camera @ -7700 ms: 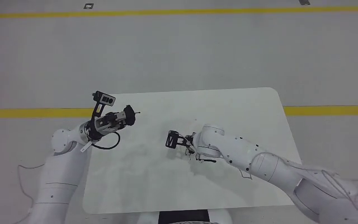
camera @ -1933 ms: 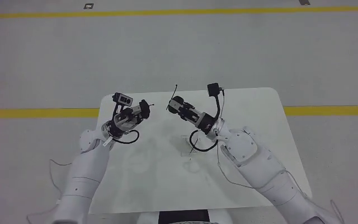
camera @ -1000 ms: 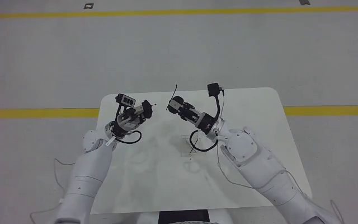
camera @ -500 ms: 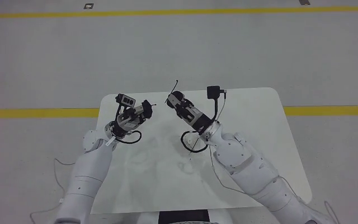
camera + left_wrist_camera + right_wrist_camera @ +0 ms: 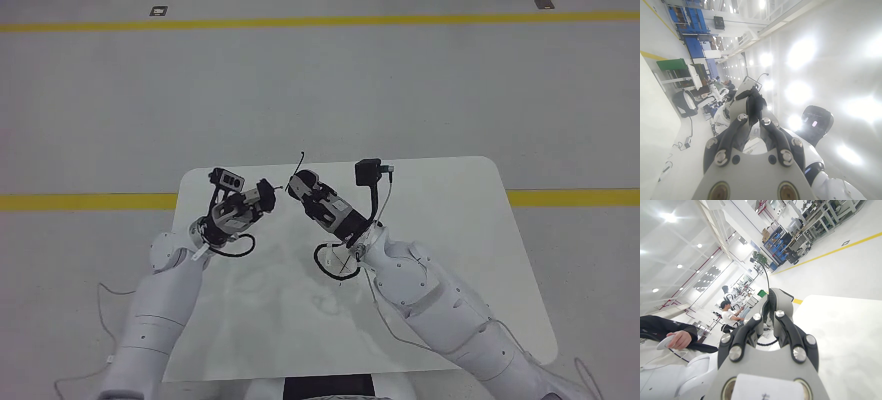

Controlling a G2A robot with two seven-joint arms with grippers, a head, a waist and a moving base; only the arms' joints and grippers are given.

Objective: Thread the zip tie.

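At the left, the left end effector (image 5: pixel 268 192) hangs over the white, round-cornered bench (image 5: pixel 450 210). It is clenched on a small dark piece (image 5: pixel 755 99) with a thin curved tip poking out. I cannot tell whether that piece is the locking head.

Just to its right, the right end effector (image 5: pixel 296 184) is clamped on a thin black plastic zip tie (image 5: pixel 768 281), whose free strap rises past the fingertips in a long bow. The two end effectors are near each other but apart, so threading looks not yet begun.

The main risk, as I judge it, is the bowed, springy strap. Its tip points toward the far side of the bench, not at the left end effector, so a slight misalignment would make it glance off the slot. Pushing harder could buckle the strap or twist either part in its grip. If either grip slips, the part falls to the bench.
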